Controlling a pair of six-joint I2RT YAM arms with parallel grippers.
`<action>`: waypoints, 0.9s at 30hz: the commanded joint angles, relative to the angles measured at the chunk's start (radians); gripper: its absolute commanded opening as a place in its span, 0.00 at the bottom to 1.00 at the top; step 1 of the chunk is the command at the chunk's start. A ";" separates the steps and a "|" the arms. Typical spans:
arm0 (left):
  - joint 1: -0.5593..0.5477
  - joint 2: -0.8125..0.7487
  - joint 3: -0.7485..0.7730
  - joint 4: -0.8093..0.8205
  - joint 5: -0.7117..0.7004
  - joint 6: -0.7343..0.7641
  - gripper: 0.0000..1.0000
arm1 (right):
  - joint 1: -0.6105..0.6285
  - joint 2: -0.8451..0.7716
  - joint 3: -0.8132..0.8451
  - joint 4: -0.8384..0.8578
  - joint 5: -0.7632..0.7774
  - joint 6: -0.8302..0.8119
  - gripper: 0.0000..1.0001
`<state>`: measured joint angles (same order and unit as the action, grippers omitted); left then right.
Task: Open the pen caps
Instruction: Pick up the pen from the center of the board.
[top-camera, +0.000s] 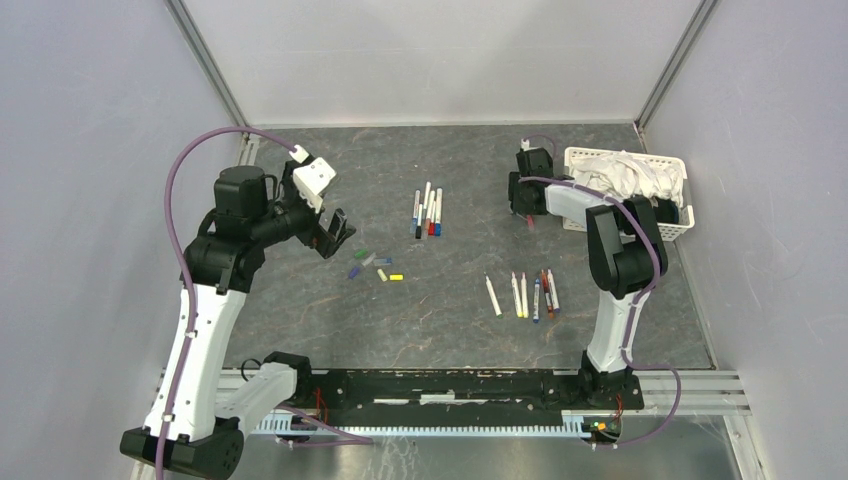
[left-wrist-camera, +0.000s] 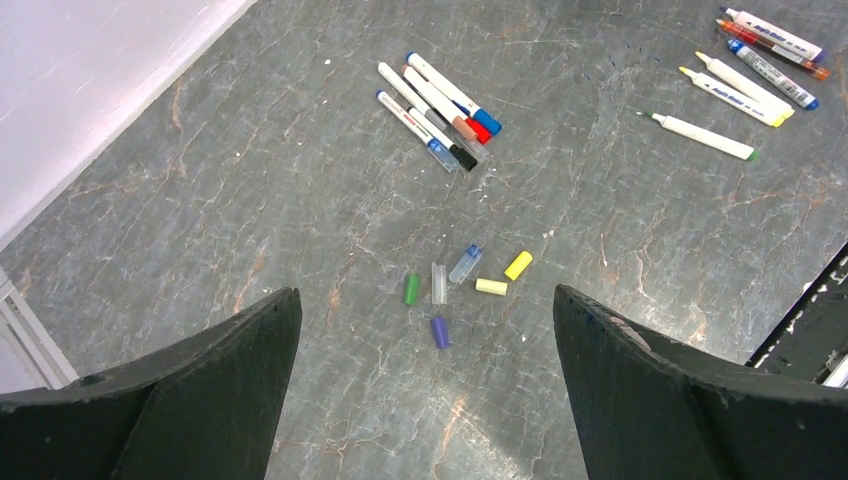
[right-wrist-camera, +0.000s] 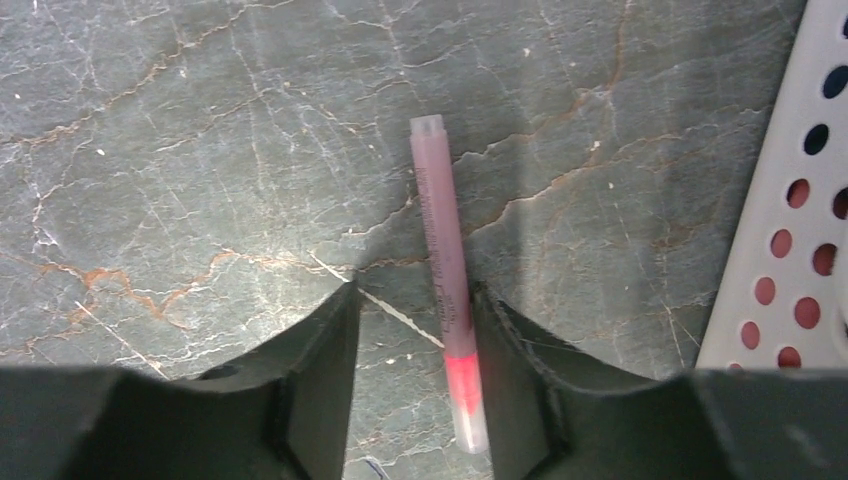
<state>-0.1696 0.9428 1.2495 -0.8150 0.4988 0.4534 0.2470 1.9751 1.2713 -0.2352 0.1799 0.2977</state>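
Pen (right-wrist-camera: 441, 250) between right fingers (right-wrist-camera: 300, 420) (grip unclear); near tip blurred.

left gripper (top-camera: 335, 236) (left-wrist-camera: 425, 292) is hovering raised, jaws gaping wide | right gripper (top-camera: 528, 218) (right-wrist-camera: 415, 290) is pointing down at a slant, jaws standing partly apart

Between the black fingers (right-wrist-camera: 300, 400) of the right gripper (right-wrist-camera: 415, 292) a pink pen (right-wrist-camera: 440, 250) lies on the grey, rust-veined table (right-wrist-camera: 180, 150) — ahead of the left gripper (left-wrist-camera: 425, 292), pen caps (left-wrist-camera: 518, 265) show green, purple, blue, yellow.
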 joint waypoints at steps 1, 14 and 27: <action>0.002 0.002 0.007 0.001 -0.002 0.030 1.00 | -0.013 -0.025 -0.080 0.021 -0.060 0.026 0.35; 0.002 0.032 -0.035 -0.013 0.103 0.017 1.00 | 0.064 -0.144 -0.115 0.112 -0.202 0.219 0.00; 0.001 0.143 -0.167 0.217 0.373 -0.282 1.00 | 0.452 -0.574 -0.325 0.490 -0.093 0.556 0.00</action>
<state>-0.1696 1.0863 1.1103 -0.7364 0.7288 0.3256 0.6010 1.5047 1.0306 0.0807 -0.0101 0.7162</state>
